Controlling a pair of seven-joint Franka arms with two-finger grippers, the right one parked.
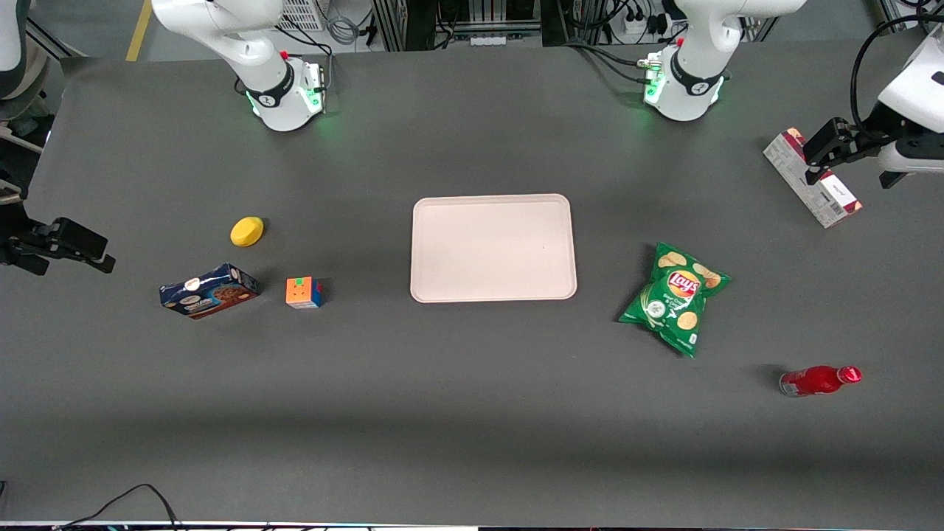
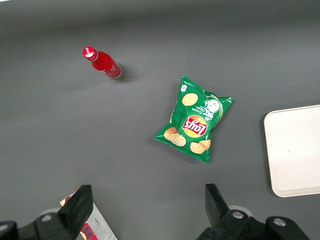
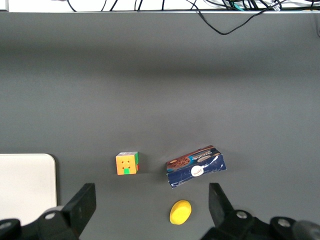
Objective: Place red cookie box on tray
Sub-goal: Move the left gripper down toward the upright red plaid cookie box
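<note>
Dark grey tabletop, matte, with cables and rack gear along its edge farthest from the front camera.

Red cookie box lies flat at the working arm's end of the tabletop, its long axis skewed to the table edges, grey-white printed side up, dark red at one end. End effector is high above the tabletop, off to one side of the box, black fingers spread wide, nothing clamped between them. In the wrist view one finger hides part of the box but is well above it, not touching.

Tray, pale pinkish-beige with rounded corners, at the tabletop's centre, well apart from the box, nothing on it.

Green Lay's chip bag lies between tray and box sideways, nearer the front camera than the box. Red bottle on its side, nearer the camera again.

Toward the parked arm's end: colour-block cube near the tray, blue cookie box beside it, yellow rounded object farther from the camera than both.
</note>
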